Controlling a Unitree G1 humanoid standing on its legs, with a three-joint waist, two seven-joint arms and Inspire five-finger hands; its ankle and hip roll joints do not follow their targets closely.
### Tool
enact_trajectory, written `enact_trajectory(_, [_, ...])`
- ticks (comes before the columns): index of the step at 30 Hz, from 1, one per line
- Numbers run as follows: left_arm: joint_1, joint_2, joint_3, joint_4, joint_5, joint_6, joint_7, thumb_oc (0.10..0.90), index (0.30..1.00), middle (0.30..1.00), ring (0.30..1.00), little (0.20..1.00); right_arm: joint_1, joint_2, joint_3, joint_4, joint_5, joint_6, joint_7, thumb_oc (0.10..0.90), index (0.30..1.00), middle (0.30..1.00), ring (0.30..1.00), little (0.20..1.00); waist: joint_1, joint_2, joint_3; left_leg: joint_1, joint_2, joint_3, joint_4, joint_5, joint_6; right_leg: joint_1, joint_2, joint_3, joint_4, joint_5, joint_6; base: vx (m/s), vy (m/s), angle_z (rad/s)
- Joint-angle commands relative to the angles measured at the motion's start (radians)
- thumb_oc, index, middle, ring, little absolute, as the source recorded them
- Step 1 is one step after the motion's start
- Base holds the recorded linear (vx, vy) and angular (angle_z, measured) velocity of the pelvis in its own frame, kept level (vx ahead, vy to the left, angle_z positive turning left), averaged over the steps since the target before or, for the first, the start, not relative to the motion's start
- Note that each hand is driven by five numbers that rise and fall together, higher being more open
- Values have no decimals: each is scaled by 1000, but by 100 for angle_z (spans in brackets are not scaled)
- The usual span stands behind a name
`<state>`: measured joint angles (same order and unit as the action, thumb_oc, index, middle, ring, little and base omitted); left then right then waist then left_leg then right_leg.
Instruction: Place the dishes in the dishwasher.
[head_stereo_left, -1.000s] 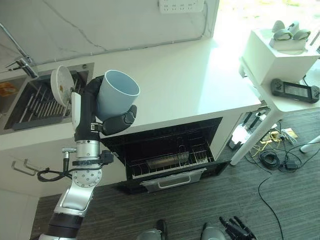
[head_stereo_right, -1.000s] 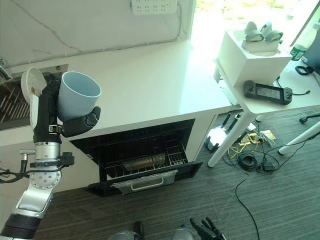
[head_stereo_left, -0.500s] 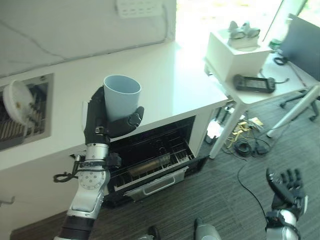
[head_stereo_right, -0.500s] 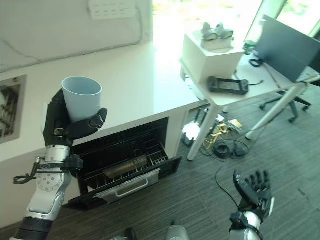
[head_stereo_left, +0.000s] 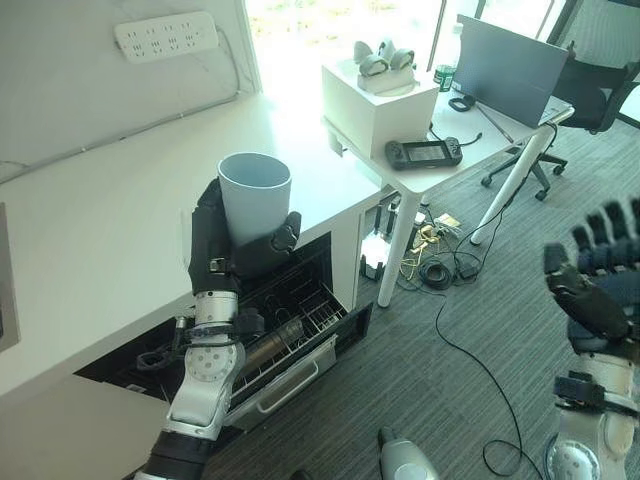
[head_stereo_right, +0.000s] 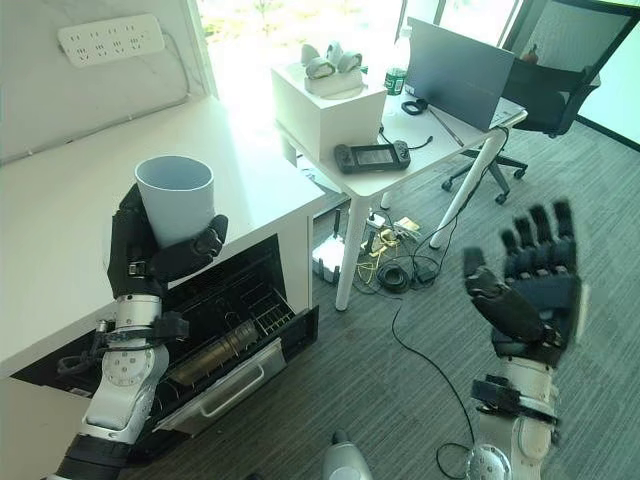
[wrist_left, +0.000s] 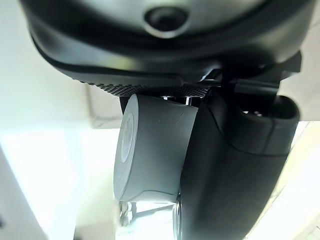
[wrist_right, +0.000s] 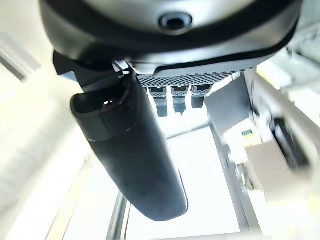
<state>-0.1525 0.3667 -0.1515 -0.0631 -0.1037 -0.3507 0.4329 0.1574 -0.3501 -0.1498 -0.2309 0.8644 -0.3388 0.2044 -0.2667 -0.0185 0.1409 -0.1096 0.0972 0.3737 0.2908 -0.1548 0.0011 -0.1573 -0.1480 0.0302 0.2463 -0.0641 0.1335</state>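
A pale blue cup (head_stereo_left: 254, 194) stands upright in my left hand (head_stereo_left: 225, 250), whose fingers and thumb are curled round its lower half; the left wrist view shows the cup (wrist_left: 150, 145) pressed against the thumb. I hold it above the front edge of the white counter (head_stereo_left: 90, 250). Below it the dishwasher (head_stereo_left: 270, 345) stands open, its wire rack (head_stereo_right: 240, 335) pulled out with a metal cylinder lying in it. My right hand (head_stereo_right: 525, 285) is raised at the right, fingers spread straight, holding nothing.
A white table (head_stereo_left: 470, 115) at the right carries a white box (head_stereo_left: 375, 95), a game controller (head_stereo_left: 425, 152) and a laptop. Cables (head_stereo_left: 440, 270) lie on the grey floor under it. An office chair (head_stereo_left: 600, 95) stands beyond. A power strip (head_stereo_left: 165, 32) hangs on the wall.
The camera has swung right, so the sink and plate have left the picture. My right hand has risen from low at the right to mid height. The cup stays held in my left hand.
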Motion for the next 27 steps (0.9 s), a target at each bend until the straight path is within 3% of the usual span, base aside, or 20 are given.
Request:
enact_trajectory(1, [-156,20,-25,-8,210,-157,166,400,300,300,300,300,-85,-40,38,-73,30,63,139,800,900,900,900,900,28,0,-64,81,4,-39,9,-139,11,-12,11,-102,54,-83,34,10,-14,16])
enact_trajectory(5, [-162,15,-70,21,442,-232,325,400,300,300,300,300,-147,-57,129,-114,31,114,192,800,900,900,900,900,61,-10,-69,80,5,-57,9,-138,7,9,1,-128,54,-93,27,22,-18,23])
enact_trajectory(10, [-182,3,-133,34,567,-196,466,400,300,300,300,300,-224,-76,238,-133,17,140,211,800,900,900,900,900,105,-23,-78,69,3,-78,9,-132,0,23,-8,-154,54,-101,20,30,-24,27])
enact_trajectory(12, [-190,0,-155,48,620,-189,543,400,300,300,300,300,-251,-81,269,-131,-1,135,178,800,900,900,900,900,122,-28,-76,68,0,-91,9,-132,0,34,-11,-166,54,-106,17,29,-42,46])
enact_trajectory(13, [-203,-3,-175,72,658,-190,621,400,300,300,300,300,-272,-84,293,-125,-51,104,66,800,900,900,900,900,139,-31,-76,67,-4,-105,9,-133,2,44,-14,-178,54,-111,15,29,-66,41])
enact_trajectory(14, [-207,-9,-193,80,671,-174,657,400,300,300,300,300,-302,-79,318,-103,-61,77,29,800,900,900,900,900,155,-35,-73,63,-6,-119,9,-132,0,49,-15,-185,54,-112,14,23,-68,37])
enact_trajectory(19, [-195,-46,-241,129,729,-178,755,400,300,300,300,300,-422,-42,408,-76,-61,97,-62,800,900,900,900,900,217,-45,-51,53,-14,-173,9,-133,-5,74,-20,-223,54,-123,4,5,-53,46])
enact_trajectory(22, [-176,-67,-253,149,670,-197,755,400,300,300,300,300,-478,-26,434,-65,-33,114,-80,800,900,900,900,900,244,-51,-45,50,-15,-193,9,-131,-10,84,-20,-235,54,-128,0,21,-37,22])
enact_trajectory(27, [-165,-94,-245,142,666,-208,769,400,300,300,300,300,-536,-14,454,-74,-8,147,-111,800,900,900,900,900,264,-54,-44,44,-15,-210,9,-127,-15,93,-16,-242,54,-135,-8,24,-19,10])
